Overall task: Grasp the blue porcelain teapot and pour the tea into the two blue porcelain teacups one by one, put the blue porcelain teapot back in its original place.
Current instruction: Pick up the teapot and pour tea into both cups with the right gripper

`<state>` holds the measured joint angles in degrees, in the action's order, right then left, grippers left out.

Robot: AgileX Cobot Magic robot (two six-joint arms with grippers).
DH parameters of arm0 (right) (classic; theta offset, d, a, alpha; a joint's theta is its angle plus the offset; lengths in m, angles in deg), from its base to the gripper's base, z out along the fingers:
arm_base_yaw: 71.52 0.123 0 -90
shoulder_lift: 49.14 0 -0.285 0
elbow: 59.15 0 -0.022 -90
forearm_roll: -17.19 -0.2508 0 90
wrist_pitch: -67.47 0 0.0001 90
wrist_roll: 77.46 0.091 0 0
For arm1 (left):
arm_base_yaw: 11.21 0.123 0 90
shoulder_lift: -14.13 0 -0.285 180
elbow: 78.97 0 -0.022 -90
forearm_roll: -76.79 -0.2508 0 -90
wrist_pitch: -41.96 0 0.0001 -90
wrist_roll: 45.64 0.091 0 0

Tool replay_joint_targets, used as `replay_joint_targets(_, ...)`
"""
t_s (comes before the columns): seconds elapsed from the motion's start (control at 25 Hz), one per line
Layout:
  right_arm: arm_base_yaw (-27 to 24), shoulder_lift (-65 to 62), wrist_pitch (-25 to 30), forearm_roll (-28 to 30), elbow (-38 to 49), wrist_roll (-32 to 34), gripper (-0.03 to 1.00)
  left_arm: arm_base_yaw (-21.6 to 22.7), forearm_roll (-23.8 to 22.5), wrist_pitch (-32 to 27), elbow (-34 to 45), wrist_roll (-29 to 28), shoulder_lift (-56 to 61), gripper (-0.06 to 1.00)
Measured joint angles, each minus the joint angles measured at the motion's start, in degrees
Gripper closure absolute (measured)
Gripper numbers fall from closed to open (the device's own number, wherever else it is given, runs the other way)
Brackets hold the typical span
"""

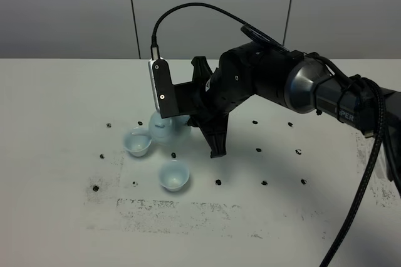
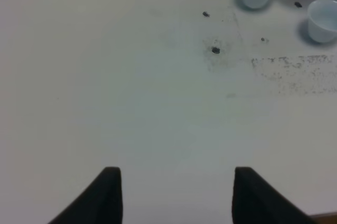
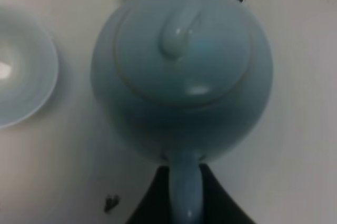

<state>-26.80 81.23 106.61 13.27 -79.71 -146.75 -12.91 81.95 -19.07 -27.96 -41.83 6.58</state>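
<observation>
Closest to the right wrist camera is the loop handle of the blue porcelain teapot. It is pinched between the dark fingers of the right gripper, which is clamped tight on it. The pot's lid is on, knob up. From where I stand the pot is near the middle of the white table, under the arm's wrist. Its spout points at the first teacup, just beside it. I cannot tell whether the pot's base touches the table. The second teacup stands upright a little nearer the front, apart from both. Small black marks dot the tabletop around them. The left gripper hangs well away over bare table, jaws wide and holding nothing. A black cable trails down on the right.
</observation>
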Motion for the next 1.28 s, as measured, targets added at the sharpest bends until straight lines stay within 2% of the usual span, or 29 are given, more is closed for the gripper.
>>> replay_joint_targets(0.32, 1.14, 0.00, -1.36, 9.04, 0.00, 2.89, 0.94, 0.00, 0.00, 0.00, 0.00, 0.00, 0.00, 0.45)
replay_joint_targets(1.28, 3.87, 0.00, -3.53, 23.64, -0.04, 3.12, 0.94, 0.00, 0.00, 0.00, 0.00, 0.00, 0.00, 0.45)
